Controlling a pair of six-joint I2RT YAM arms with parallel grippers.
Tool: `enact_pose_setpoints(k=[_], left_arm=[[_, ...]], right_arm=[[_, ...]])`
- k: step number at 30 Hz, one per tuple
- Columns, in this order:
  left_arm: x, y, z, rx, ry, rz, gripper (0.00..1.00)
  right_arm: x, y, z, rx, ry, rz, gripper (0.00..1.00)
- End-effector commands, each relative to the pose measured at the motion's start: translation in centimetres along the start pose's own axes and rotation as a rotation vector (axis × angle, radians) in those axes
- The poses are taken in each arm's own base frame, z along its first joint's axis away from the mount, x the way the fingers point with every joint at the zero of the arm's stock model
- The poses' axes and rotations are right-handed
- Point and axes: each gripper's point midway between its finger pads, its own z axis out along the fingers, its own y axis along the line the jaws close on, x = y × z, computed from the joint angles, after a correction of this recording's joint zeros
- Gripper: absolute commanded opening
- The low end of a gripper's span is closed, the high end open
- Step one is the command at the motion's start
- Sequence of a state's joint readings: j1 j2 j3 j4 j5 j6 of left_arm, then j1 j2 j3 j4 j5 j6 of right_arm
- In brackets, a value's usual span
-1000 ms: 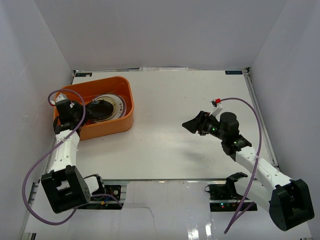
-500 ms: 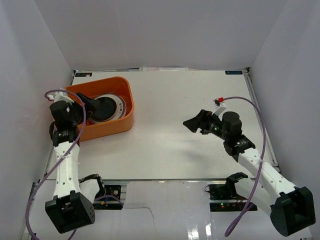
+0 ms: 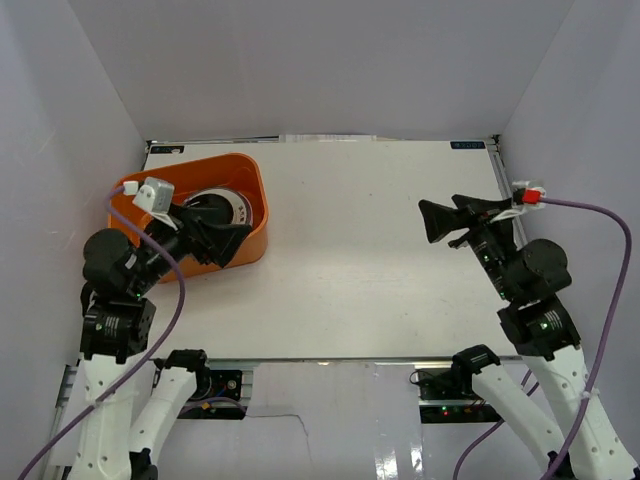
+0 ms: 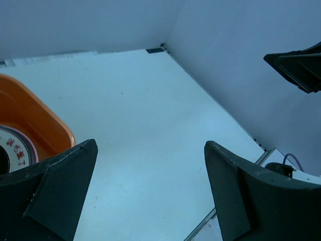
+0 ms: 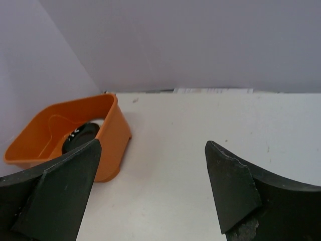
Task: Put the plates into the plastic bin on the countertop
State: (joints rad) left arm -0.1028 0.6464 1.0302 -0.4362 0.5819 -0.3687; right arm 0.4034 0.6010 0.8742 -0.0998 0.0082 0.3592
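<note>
Status: plates (image 3: 215, 212) sit stacked in the plastic bin (image 3: 258, 215) at the far left of the countertop (image 3: 360, 250). A glossy black one is on top with a white patterned rim showing under it. Stack count can't be read from any view. Every plate I can see is in the bin, so the task looks done or nearly done. What's left is probably just confirming the count and parking the arms.

Left gripper (image 3: 222, 240) hovers over the bin's near-right edge, jaws wide, nothing between them. Right gripper (image 3: 428, 222) is raised at the right side, well apart from the bin, jaws also wide and empty.

Around: white walls (image 3: 330, 70) enclose the deck and a purple cable (image 3: 590, 215) loops off each wrist. Nothing blocks the bin. The only risk I'd flag is the left fingers clipping the rim if that arm drops.
</note>
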Motion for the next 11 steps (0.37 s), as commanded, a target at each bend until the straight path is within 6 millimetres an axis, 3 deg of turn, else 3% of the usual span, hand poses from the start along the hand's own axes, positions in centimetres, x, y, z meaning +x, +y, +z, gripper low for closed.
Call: enact_pose_setpoints(k=[1, 5, 8, 11], left_arm=[[-2.9, -2.2, -2.1, 0.0, -0.044, 0.089, 0.98], [-4.2, -3.2, -3.0, 0.007, -0.096, 0.119, 0.98], [-3.6, -3.0, -3.2, 0.009, -0.11, 0.13, 0.98], [-3.5, -1.8, -2.9, -0.043, -0.134, 0.099, 0.98]], right_arm=[[-4.1, -0.7, -1.7, 0.066, -0.149, -0.05, 0.9], [-6.8, -0.7, -3.7, 0.097, -0.249, -0.055, 0.9], [-7.0, -1.0, -4.4, 0.105, -0.279, -0.059, 0.9], [-6.1, -0.9, -3.4, 0.095, -0.243, -0.048, 0.9]])
